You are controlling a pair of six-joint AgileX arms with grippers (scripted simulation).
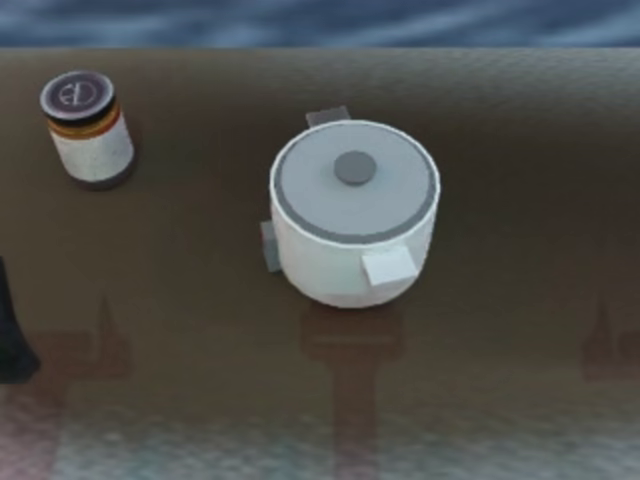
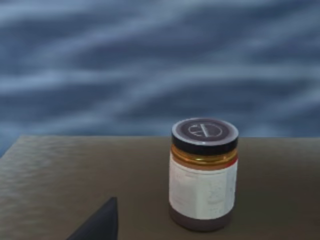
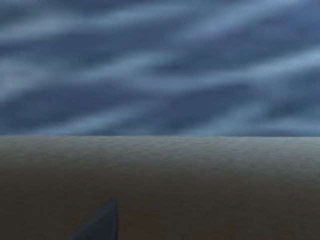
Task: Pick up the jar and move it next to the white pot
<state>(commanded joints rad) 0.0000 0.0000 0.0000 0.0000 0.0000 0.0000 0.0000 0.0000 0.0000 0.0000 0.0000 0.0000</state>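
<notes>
Small cylindrical jar, dark logo lid, white label (image 1: 88, 130), stood upright on brown desk (image 1: 520, 300), well apart from large white lidded pot (image 1: 352, 215).

Your left gripper (image 2: 97, 225) held nothing; opening: cannot tell.

Jar likely rigid, smooth, light; you'd grasp label sides, mid-height.

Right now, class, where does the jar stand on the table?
In the top view, the jar stands upright near the table's far left corner, apart from the white pot at centre.

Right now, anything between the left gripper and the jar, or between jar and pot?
Nothing visible. The jar stands upright at the table's far left; bare table separates it from the white pot. The left wrist view shows bare table before the jar.
</notes>
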